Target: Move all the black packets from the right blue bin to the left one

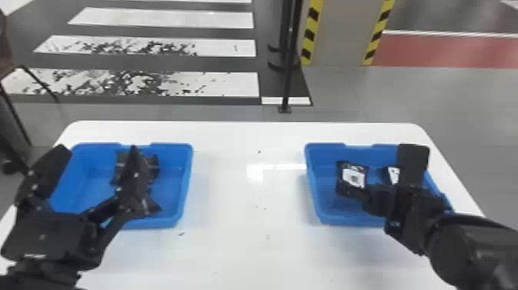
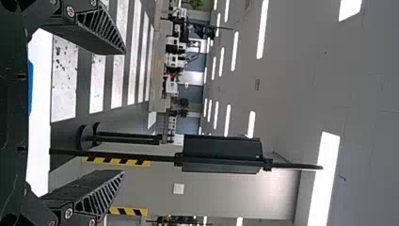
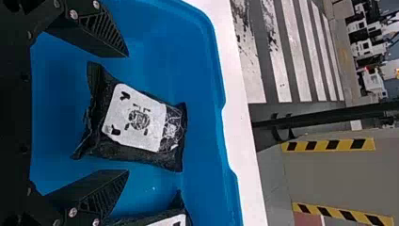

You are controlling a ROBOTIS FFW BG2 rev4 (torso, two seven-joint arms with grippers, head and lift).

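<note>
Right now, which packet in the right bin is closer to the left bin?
The left packet, label fully visible; the right packet is partly behind the right gripper.

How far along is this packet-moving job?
Partly done, it seems. Black packets lie in the left bin, partly hidden, so I can't count them. Nothing is in hand: the left end effector is open, and the right end effector is open over one packet. That and another packet are left in the right bin.
</note>
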